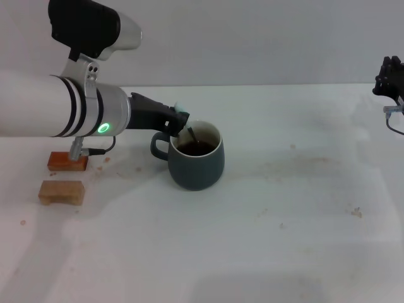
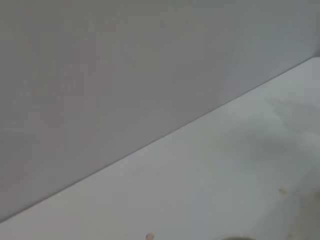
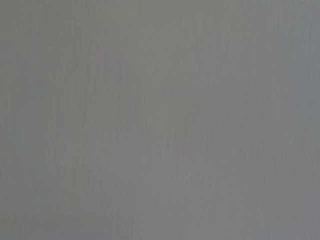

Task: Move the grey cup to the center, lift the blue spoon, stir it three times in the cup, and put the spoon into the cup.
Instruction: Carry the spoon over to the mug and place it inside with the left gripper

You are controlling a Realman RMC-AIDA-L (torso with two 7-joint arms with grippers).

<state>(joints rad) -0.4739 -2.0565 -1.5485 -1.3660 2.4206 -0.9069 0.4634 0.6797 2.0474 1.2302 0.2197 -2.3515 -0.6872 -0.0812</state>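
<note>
The grey cup (image 1: 197, 158) stands on the white table near the middle, its handle toward my left, with dark brown liquid inside. My left gripper (image 1: 180, 121) is at the cup's left rim, shut on the blue spoon (image 1: 190, 134). The spoon's pale blue handle end shows at the fingers and its grey neck slants down into the liquid. My right gripper (image 1: 390, 79) is parked at the far right edge of the head view, away from the cup. The wrist views show only wall and bare table.
An orange wooden block (image 1: 67, 161) and a tan wooden block (image 1: 61, 192) lie on the table at the left, below my left arm. The table (image 1: 297, 208) has faint stains on its right half.
</note>
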